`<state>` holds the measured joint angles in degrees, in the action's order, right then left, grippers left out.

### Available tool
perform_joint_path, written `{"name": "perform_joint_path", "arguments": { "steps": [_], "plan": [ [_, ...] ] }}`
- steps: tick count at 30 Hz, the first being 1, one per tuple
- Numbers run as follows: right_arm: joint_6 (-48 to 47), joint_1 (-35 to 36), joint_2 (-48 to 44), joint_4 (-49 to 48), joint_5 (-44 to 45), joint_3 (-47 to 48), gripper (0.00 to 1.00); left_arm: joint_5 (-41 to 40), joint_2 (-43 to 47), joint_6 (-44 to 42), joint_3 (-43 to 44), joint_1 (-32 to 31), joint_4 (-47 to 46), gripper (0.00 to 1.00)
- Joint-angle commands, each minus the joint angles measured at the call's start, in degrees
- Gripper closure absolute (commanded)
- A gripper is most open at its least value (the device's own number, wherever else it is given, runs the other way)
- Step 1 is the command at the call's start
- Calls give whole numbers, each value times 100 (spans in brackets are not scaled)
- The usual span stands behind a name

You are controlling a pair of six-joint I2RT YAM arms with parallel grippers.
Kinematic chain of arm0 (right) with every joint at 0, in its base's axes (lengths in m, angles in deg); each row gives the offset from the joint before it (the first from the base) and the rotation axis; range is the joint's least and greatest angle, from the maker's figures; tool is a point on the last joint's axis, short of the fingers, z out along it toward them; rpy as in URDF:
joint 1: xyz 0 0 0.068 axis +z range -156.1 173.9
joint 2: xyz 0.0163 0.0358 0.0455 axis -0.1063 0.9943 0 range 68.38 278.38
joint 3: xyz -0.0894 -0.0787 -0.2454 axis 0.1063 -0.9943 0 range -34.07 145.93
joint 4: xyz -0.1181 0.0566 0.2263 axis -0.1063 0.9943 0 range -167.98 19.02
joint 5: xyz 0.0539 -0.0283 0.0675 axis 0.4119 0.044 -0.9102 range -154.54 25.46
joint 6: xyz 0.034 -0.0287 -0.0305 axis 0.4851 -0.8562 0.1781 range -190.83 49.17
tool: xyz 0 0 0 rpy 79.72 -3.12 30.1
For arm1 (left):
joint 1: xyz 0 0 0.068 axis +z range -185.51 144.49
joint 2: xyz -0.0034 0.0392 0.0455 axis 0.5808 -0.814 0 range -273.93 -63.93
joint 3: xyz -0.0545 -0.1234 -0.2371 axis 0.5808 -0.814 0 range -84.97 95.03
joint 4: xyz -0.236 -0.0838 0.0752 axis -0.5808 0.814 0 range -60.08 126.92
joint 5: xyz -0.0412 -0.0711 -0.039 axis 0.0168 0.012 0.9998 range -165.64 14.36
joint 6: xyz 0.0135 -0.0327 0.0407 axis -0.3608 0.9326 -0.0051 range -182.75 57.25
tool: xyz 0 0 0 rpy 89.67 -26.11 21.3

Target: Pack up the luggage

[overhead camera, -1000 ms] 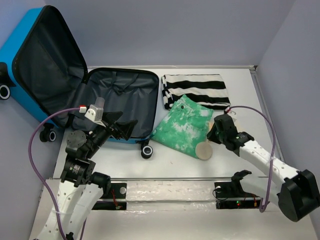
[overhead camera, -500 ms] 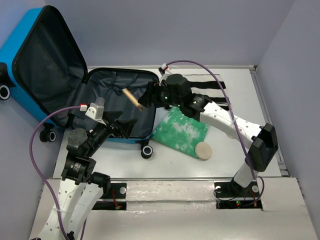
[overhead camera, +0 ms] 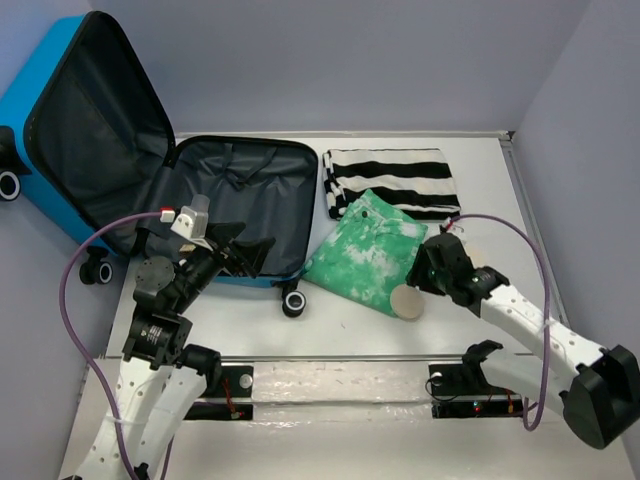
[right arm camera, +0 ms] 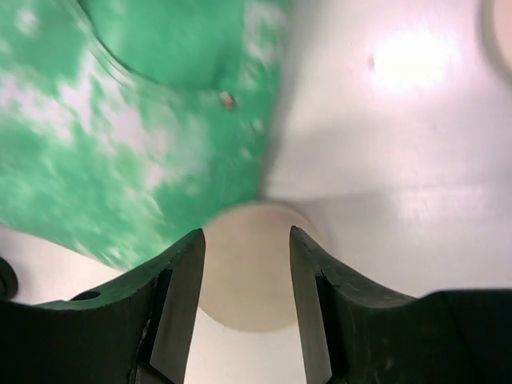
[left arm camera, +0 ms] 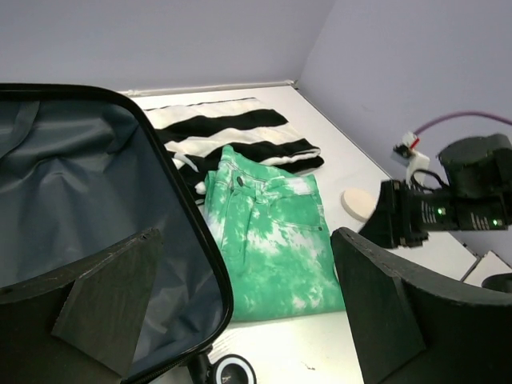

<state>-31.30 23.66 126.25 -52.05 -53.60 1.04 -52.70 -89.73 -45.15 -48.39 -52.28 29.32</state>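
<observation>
- The white bench carries everything, and my two arms rise from its near edge.
- The luggage lies open at the far-left corner of the bench. Its base is flat with the black lining facing up. Its bright-blue lid leans back past the left edge.
- A folded black-and-white striped garment lies along the far edge, just beside the luggage's right side.
- Folded green tie-dye jeans lie near the middle of the bench. Their waist overlaps the near edge of the striped garment.
- My left tool hangs over the near rim of the luggage base. It is spread wide with nothing between its fingers.
- My right tool points down at the near-right corner of the jeans. Its fingers stand apart and pinch nothing.
- A round beige disc lies at that corner of the jeans and shows through the gap under my right tool. I cannot tell whether the fingers touch it.
- A black-and-white wheel sits at the luggage's near-right corner.
</observation>
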Motion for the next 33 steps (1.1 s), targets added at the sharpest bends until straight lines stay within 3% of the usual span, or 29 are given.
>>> {"name": "perform_joint_path", "arguments": {
  "steps": [1, 4, 14, 24, 25, 27, 28, 33],
  "plan": [
    [1021, 12, -443, 693, 488, -408, 44, 123, 40, -38, 174, -10, -283, 1],
    [1503, 12, -329, 720, 418, -540, 43, 114, 66, -29, 166, -27, -265, 1],
    [1918, 12, 40, 536, 453, -822, 62, 70, 172, -64, 183, -133, -230, 1],
    [1734, 12, 444, 492, 216, -664, 61, 27, 304, -82, 201, -194, -168, 1],
    [1708, 12, 488, 492, 190, -655, 63, 9, 330, -91, 209, -203, -168, 1],
    [1690, 12, 576, 492, 163, -637, 78, -17, 374, -99, 210, -221, -151, 1],
    [1698, 12, 594, 509, 154, -611, 92, -61, 400, -108, 227, -238, -125, 1],
    [1664, 12, -97, 1088, 425, -374, 93, -114, 330, -135, 236, -370, -107, 1]
  ]
}}
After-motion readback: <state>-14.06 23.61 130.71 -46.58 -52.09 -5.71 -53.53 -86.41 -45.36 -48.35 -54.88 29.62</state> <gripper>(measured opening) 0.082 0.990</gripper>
